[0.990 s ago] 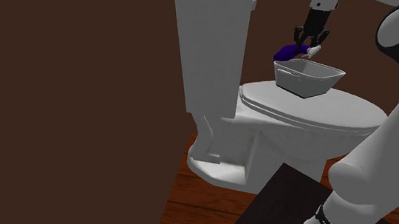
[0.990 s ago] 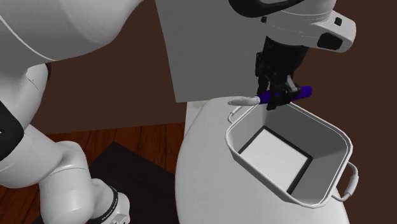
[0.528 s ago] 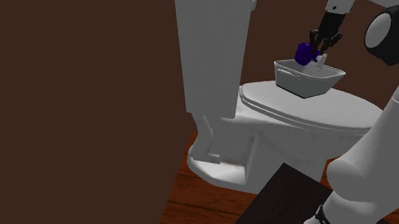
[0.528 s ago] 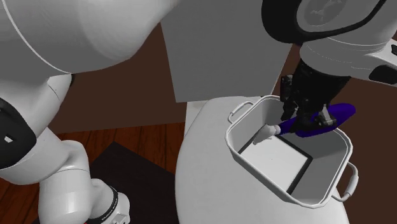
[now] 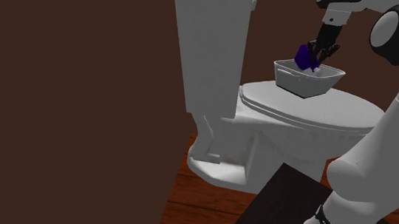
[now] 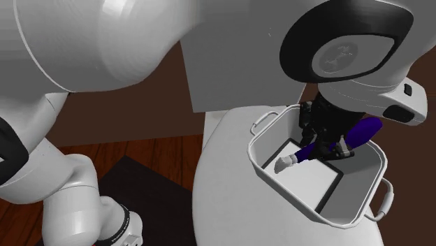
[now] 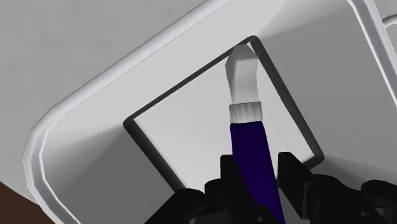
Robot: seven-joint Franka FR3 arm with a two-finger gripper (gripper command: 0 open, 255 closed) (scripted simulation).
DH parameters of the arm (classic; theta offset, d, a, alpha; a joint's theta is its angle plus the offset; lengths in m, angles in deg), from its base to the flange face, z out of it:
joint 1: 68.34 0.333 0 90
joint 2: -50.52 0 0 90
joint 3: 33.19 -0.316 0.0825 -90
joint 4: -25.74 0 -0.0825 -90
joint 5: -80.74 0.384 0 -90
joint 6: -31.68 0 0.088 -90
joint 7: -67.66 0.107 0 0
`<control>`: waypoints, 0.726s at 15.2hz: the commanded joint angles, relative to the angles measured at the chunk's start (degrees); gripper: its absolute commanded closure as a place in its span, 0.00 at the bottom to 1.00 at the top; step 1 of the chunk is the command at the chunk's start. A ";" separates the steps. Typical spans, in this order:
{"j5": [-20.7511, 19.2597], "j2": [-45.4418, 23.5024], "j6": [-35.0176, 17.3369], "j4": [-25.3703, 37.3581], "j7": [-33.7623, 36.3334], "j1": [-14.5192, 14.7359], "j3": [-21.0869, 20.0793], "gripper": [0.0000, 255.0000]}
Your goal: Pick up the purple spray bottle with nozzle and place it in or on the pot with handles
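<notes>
spray bottle (image 6: 358, 131): in the second exterior view its back end is hidden behind the white arm (image 6: 363, 49). In the wrist view the picture's edge cuts it off.
pot (image 5: 301, 84): in the shoulder view its wall hides the bottle's lower part.
gripper (image 6: 327, 143): the arm covers its top. In the shoulder view its fingers are too small to tell apart.
toilet (image 5: 302, 113): the picture's edge cuts off the tank's top.
dark flat shape (image 5: 280, 206): maybe a mat, cut off at the shoulder view's bottom edge.
</notes>
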 commanded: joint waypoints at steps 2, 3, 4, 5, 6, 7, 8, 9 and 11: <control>-0.17 0.48 -4.53 -2.95 0.15 0.21 -0.19 1.00; -0.23 0.65 -5.35 -3.92 0.16 0.24 -0.21 1.00; -0.23 0.65 -5.35 -3.92 0.16 0.24 -0.21 1.00; -0.23 0.66 -5.36 -3.94 0.16 0.25 -0.20 1.00; -0.23 0.65 -5.35 -3.92 0.16 0.25 -0.20 1.00; -0.23 0.65 -5.35 -3.93 0.16 0.26 -0.19 1.00; -0.23 0.65 -5.35 -3.93 0.16 0.26 -0.19 1.00; -0.23 0.65 -5.35 -3.92 0.16 0.27 -0.18 1.00; -0.23 0.65 -5.35 -3.92 0.16 0.28 -0.18 1.00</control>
